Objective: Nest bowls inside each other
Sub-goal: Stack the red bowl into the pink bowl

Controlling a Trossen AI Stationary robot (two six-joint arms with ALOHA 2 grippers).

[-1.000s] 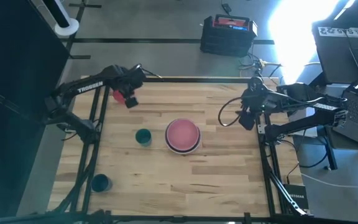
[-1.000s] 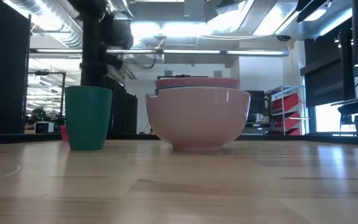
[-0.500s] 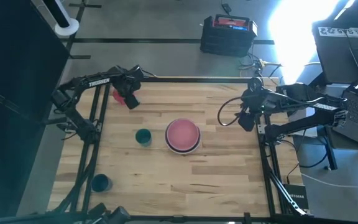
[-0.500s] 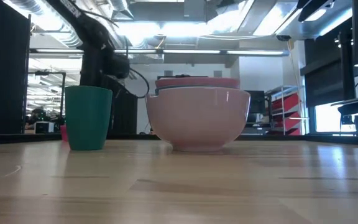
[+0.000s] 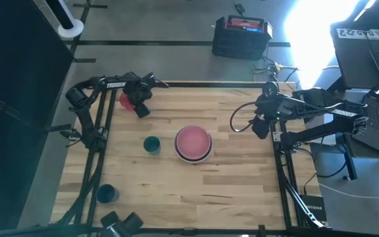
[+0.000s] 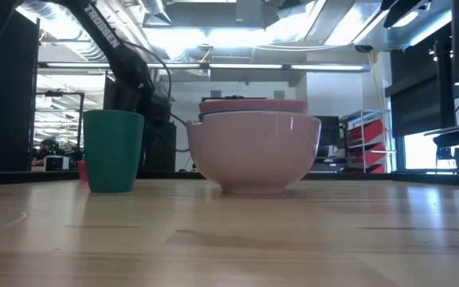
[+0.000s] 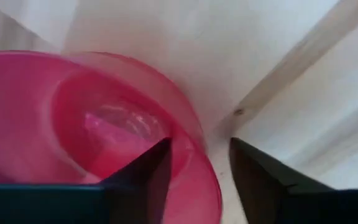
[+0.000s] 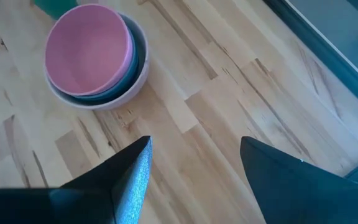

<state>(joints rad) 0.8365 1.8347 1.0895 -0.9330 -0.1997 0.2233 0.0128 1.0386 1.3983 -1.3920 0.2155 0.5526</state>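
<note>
A small red bowl rests on its base at the table's far left corner. My left gripper points down over it, open, with one finger inside the bowl and one outside its rim; no touch shows. Mid-table stands a stack: a pink bowl nested in a grey-blue one, nested in the white bowl. My right gripper hangs open, high over the table's right side.
A green cup stands just left of the stack. A blue cup stands near the near left corner. The table's far rail runs close behind the red bowl. Bare wood lies between the stack and the right arm.
My left gripper has come down onto the red bowl at the far left corner and tipped more steeply downward. The bowl and the stack have stayed where they were.
</note>
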